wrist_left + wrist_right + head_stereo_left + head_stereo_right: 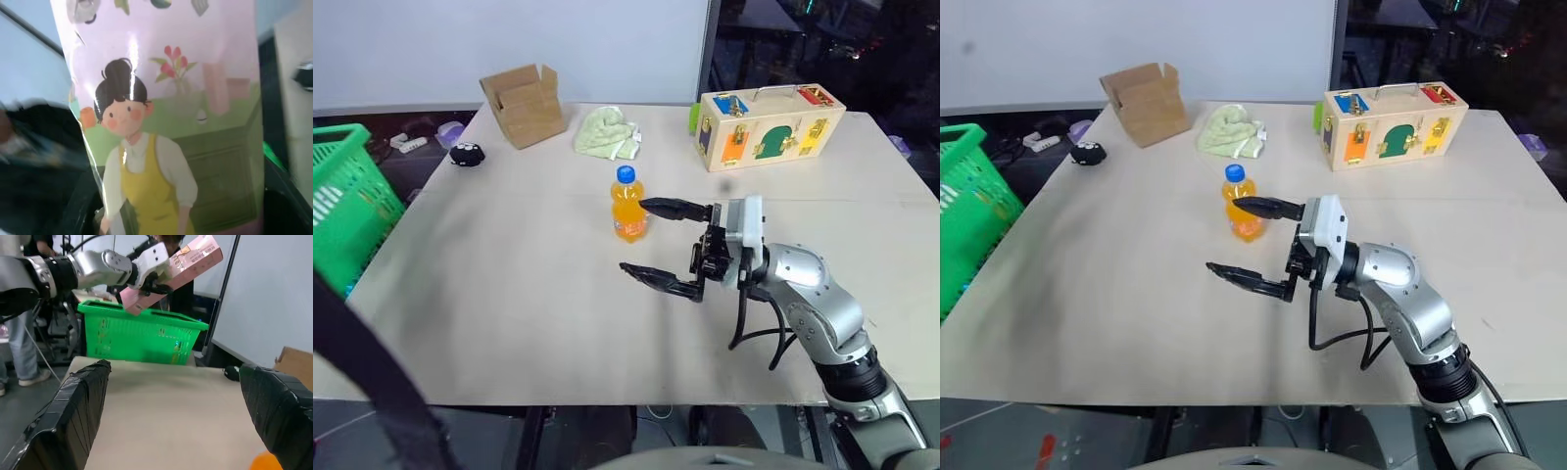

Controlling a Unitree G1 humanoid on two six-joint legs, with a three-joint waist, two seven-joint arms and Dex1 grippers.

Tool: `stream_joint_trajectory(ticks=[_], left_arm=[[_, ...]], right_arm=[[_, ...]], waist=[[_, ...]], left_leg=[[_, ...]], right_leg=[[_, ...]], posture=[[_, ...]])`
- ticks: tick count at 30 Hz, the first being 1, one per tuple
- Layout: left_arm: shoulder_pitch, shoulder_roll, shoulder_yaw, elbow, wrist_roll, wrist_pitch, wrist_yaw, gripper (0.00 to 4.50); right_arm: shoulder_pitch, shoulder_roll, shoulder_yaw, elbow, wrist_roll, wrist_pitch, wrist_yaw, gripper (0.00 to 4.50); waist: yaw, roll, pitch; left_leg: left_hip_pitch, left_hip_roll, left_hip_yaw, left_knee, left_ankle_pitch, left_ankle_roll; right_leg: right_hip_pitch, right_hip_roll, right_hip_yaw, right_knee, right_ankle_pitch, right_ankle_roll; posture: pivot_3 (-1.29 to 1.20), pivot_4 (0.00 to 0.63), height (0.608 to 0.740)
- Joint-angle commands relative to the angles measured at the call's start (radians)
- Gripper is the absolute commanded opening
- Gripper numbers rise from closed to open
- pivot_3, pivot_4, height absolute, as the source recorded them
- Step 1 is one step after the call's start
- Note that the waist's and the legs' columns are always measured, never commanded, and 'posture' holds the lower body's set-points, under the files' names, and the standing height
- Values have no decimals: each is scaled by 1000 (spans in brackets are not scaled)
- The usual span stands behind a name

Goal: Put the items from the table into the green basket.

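Note:
The small orange-drink bottle (627, 206) with a blue cap stands upright near the middle of the beige table (509, 294). My right gripper (632, 235) is open, level and pointing left. One finger is right beside the bottle and the other is nearer the front edge, and nothing is between them. The green basket (342, 196) stands off the table's left edge. In the right wrist view my left gripper (146, 286) is shut on the long pink carton (190, 262), held tilted in the air above the basket (142, 318). The carton's printed face (161, 98) is close up in the left wrist view.
An open cardboard box (524, 103), a pale green cloth (607, 132) and a wooden latch box with a handle (769, 127) stand along the table's far side. A small black object (467, 154) lies at the far left. A person (19, 347) stands beyond the basket.

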Motion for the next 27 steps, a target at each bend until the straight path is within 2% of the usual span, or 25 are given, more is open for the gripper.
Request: stream_joint_trajectory(ticks=[1,4,6,12,17,20,25,27], left_arm=[[-58,53,-24,218,58,-179,11,2468],[-105,87,-66,357,104,-298,38,2468],[-189,100,-37,404,53,-311,-12,2468],[-358,44,0,367,-77,-321,-219,2468],[-384,-9,20,297,-115,-280,-230,2468],[-368,6,15,329,-86,-293,-181,2468],[-319,35,10,405,-57,-320,-128,2468],[-252,54,26,456,-56,-336,-106,2468]], right_arm=[[-41,27,-5,-30,39,-2,8,4500],[-53,42,6,-38,45,7,9,4500],[-64,48,9,-39,43,11,6,4500],[-64,47,16,-33,22,2,8,4500],[-68,53,15,-31,24,4,5,4500],[-88,81,8,-34,54,17,-4,4500],[-115,108,22,-16,59,25,8,4500],[-138,116,38,3,58,31,27,4500]], waist=[[-1,0,0],[-5,1,-1],[-4,0,-1],[7,-11,-9],[27,-16,-13],[24,-24,-18],[24,-25,-20],[26,-25,-21]], left_leg=[[0,0,0,0,0,0],[1,5,0,-1,0,0],[2,7,0,-1,0,0],[-1,11,-1,-1,0,-1],[-3,11,0,3,3,-5],[-3,13,0,5,3,-5],[-2,14,2,5,3,-5],[-2,15,1,5,3,-5]], right_leg=[[0,0,0,0,0,0],[-1,7,0,1,1,-3],[-1,9,1,1,2,-4],[-3,14,-2,1,3,-6],[-2,13,-2,0,4,-6],[-1,14,-3,0,5,-7],[-1,15,-3,0,6,-9],[-1,15,-4,0,6,-9]], posture=[[162,18,740],[150,18,740],[153,12,740],[171,1,740],[166,0,740],[165,0,740],[165,0,740],[169,0,740]])
